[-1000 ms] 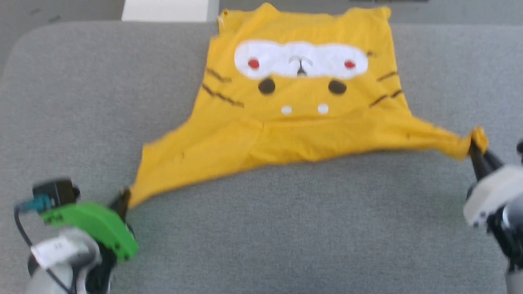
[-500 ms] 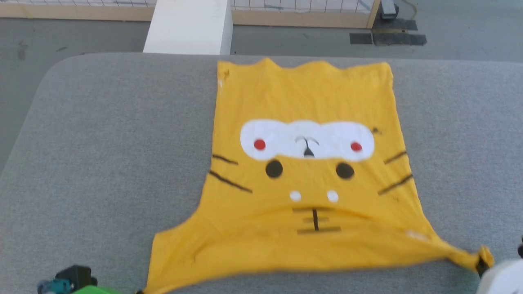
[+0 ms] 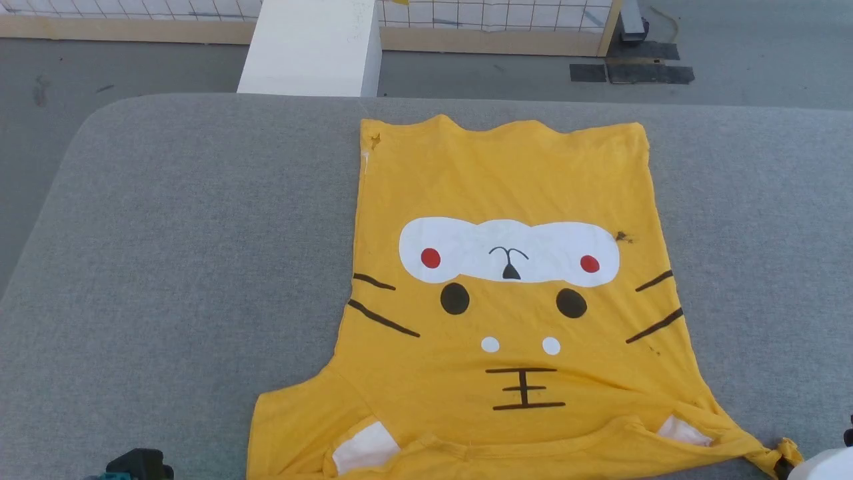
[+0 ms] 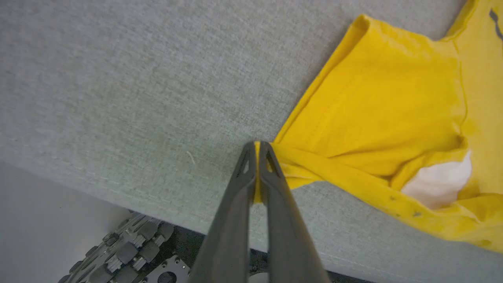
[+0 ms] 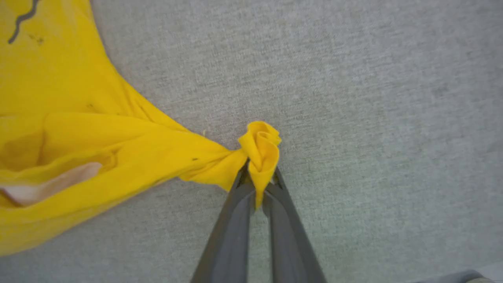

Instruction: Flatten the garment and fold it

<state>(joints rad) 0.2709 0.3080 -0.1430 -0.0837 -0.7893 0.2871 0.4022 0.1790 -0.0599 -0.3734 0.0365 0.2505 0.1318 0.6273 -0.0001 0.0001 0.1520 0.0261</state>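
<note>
The yellow T-shirt (image 3: 506, 193) is lying almost flat on the grey table (image 3: 166, 233). Your left gripper (image 4: 257, 148) and right gripper (image 5: 257, 175) are each pinching a near sleeve tip tight. You are not folding yet.

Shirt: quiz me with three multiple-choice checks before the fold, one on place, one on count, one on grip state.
1. The collar of the shirt lies toward which edge of the table?
A) far edge B) near edge, by the robot C) left edge
2. Red dots on the white patch:
A) one B) two C) four
3. The right jaws are:
A) open above the table B) shut on nothing C) shut on a bunched shirt corner

Answers: 1 B, the neckline sits at the bottom of the head view; 2 B, one dot sits at each end of the patch; 3 C, the right wrist view shows yellow cloth pinched between them.
</note>
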